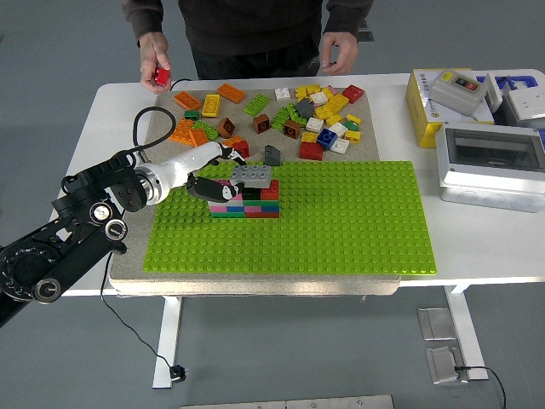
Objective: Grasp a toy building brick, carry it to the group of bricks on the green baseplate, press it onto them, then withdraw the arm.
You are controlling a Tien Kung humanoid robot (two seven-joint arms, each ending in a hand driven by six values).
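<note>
My left hand [223, 170] is shut on a grey brick [252, 175] and holds it just above the block of stacked bricks [247, 201] on the green baseplate [341, 221]. The block has pink, black and red bricks on top and coloured layers below. The grey brick sits over the block's black and red part; whether it touches is unclear. My left arm [94, 221] reaches in from the lower left. My right arm is out of view.
Loose bricks [289, 115] lie scattered on the grey mat behind the baseplate. A person stands at the far side and holds a red brick [161, 77] in one hand. Boxes and a yellow case [485, 128] fill the table's right end.
</note>
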